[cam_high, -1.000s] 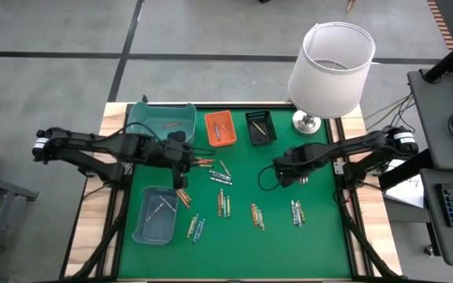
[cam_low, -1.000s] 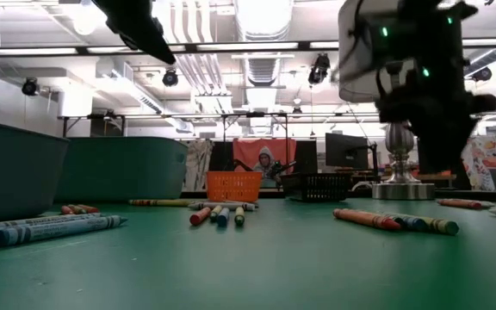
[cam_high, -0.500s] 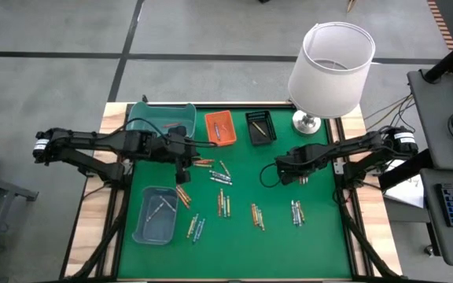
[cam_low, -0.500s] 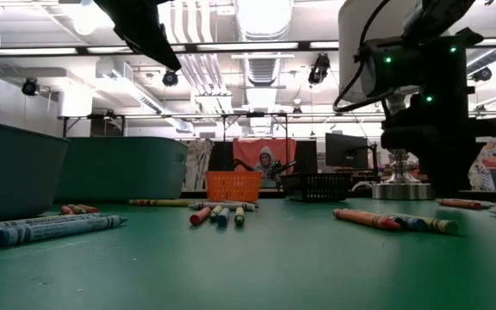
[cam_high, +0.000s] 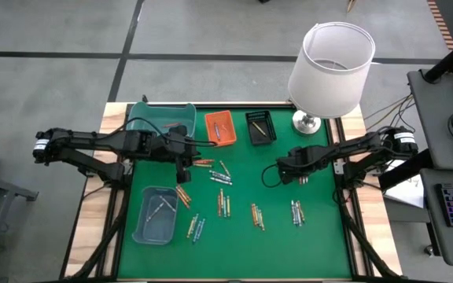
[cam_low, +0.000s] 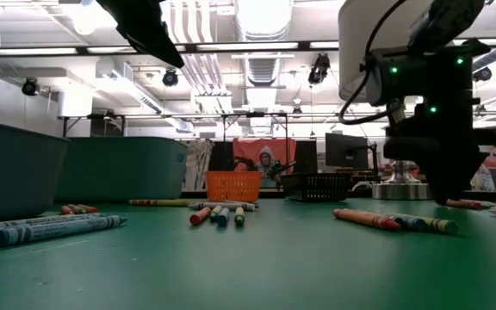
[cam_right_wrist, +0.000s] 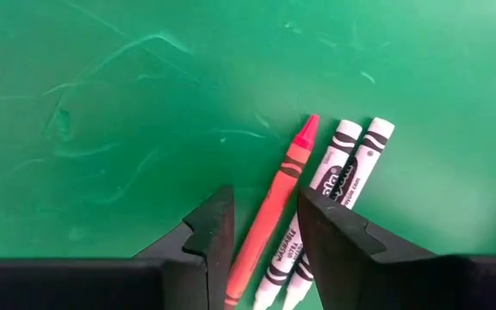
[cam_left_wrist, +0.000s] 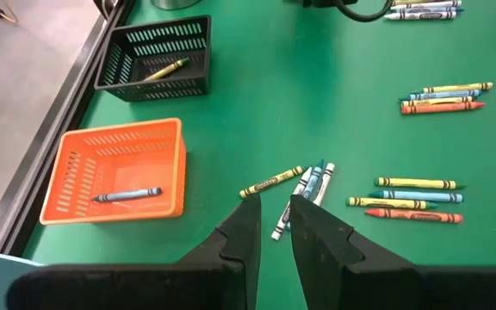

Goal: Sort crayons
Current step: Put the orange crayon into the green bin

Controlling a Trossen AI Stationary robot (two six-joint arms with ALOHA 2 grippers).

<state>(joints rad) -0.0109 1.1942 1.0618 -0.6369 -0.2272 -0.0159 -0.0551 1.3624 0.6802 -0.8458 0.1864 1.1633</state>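
Our right hand (cam_right_wrist: 261,237) hangs low over the green counter (cam_high: 321,236) with its fingers a little apart and nothing gripped. A red crayon (cam_right_wrist: 274,207) runs into the gap between them, and two white crayons (cam_right_wrist: 338,185) lie just beside it. We judge the narrow opening is set to take the red one alone. In the high view this hand (cam_high: 283,170) sits right of centre, near the lamp (cam_high: 330,63).

Our left hand (cam_left_wrist: 269,232) is raised, its fingers nearly together and holding nothing, above a loose fan of crayons (cam_left_wrist: 304,185). It faces the orange tray (cam_left_wrist: 114,172), which holds a blue crayon (cam_left_wrist: 127,195), and the black tray (cam_left_wrist: 158,56), which holds a yellow one (cam_left_wrist: 164,70).

The remaining crayons lie in small colour-mixed clusters (cam_high: 223,203) across the counter, so most of the sorting is left. Two teal bins (cam_high: 156,215) stand on the left side.
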